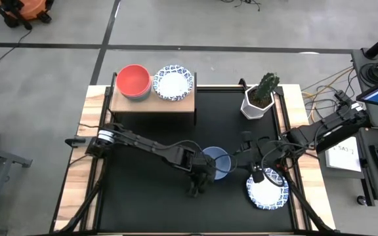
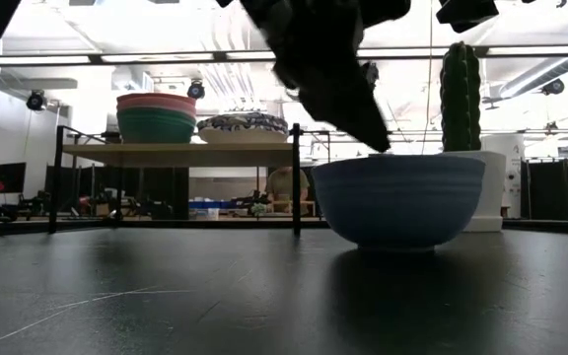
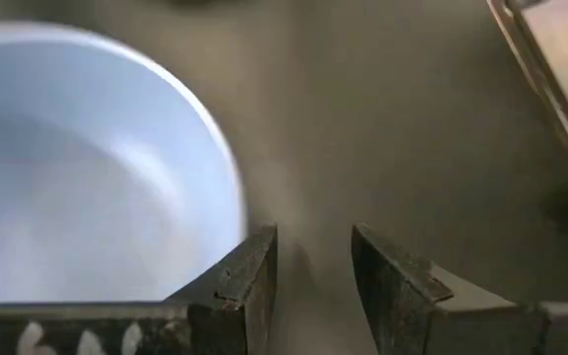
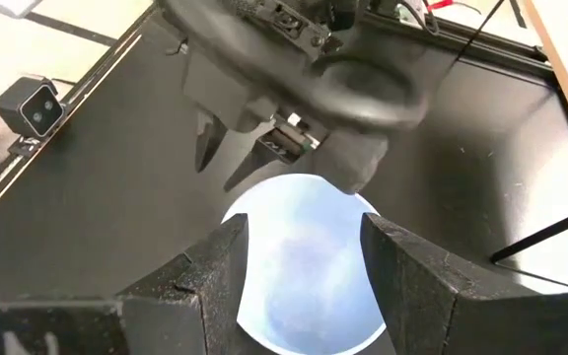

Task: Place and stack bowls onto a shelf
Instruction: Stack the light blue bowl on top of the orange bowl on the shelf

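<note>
High view: the blue bowl (image 1: 216, 162) stood upright on the black table (image 1: 143, 203) near its middle, well apart from the shelf (image 1: 153, 100) at the far edge.
Left hand (image 1: 203, 178): just beside the blue bowl's near-left rim; in the left wrist view the fingers (image 3: 248, 283) were a little apart with only bare table between them, the rim lying just outside one finger, so it held nothing.
Right hand (image 1: 241, 157): just beside the same bowl on its right; the right wrist view showed its fingers (image 4: 417, 286) spread wide above the bowl's mouth, gripping nothing.
Key relation: both hands flanked the one bowl; I judged the left nearer to a rim pinch, needing a small sideways shift to straddle the wall.
Shelf load: a red-topped stack (image 1: 134, 81) and a white blue-rimmed bowl (image 1: 173, 82) side by side.
Other bowl: a patterned bowl (image 1: 267, 189) at the table's near right.
Bystander: a cactus pot (image 1: 259, 99).
Writing: none legible.
</note>
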